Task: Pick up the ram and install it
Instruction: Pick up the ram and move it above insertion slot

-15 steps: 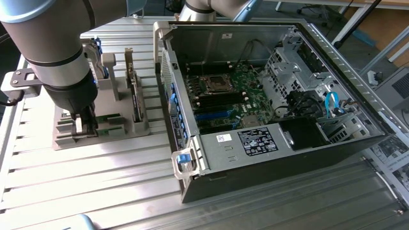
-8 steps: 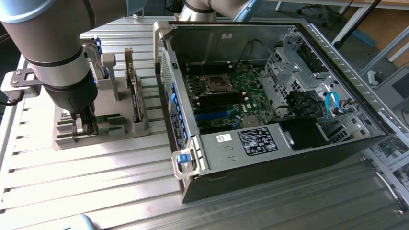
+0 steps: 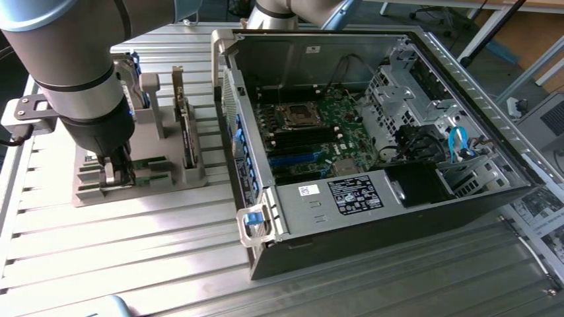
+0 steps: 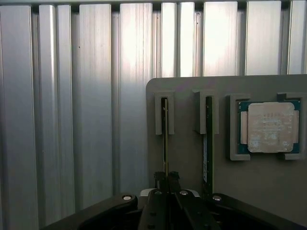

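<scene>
ram (image 4: 165, 139) edge-on in pincer (image 4: 167, 177) grip

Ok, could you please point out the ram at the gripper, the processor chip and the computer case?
ram (image 4: 165, 139): wrist view, its thin edge.
processor chip (image 4: 270, 127): wrist view, middle of its silver lid.
computer case (image 3: 273, 59): exterior view, bare inner wall.

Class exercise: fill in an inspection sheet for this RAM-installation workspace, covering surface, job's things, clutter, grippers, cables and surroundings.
Surface: ribbed aluminium table, bare metal slats.
Job's things: ram standing on edge in a slot of the grey holder; open computer case on its side, at the exterior view's right.
Clutter: second memory stick and processor chip on the same holder.
Grippers: gripper shut on the ram's edge.
Cables: blue cable inside the case.
Surroundings: furniture legs beyond the table.
</scene>
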Tool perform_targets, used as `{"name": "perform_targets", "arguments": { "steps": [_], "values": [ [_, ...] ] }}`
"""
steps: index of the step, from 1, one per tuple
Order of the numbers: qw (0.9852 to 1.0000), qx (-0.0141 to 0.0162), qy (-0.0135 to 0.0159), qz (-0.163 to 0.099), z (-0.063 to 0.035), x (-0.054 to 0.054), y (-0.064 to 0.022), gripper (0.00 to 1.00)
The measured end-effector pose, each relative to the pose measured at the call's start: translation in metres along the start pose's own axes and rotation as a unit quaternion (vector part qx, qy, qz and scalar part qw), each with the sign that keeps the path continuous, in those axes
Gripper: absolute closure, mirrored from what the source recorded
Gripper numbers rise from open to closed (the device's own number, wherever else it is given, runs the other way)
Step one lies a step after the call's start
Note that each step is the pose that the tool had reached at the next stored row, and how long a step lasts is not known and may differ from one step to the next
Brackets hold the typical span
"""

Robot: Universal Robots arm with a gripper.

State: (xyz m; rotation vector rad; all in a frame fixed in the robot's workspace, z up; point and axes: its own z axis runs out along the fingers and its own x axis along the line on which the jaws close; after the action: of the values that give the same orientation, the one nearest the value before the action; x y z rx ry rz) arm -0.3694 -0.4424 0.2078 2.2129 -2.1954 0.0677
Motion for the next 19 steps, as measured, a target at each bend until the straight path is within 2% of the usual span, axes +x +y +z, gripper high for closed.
{"name": "perform_targets", "arguments": {
  "steps": [19],
  "values": [
    [1.0000, -0.0001, 0.0000, 0.000, -0.0070, 0.0004, -0.0001, 0.88]
  ]
}}
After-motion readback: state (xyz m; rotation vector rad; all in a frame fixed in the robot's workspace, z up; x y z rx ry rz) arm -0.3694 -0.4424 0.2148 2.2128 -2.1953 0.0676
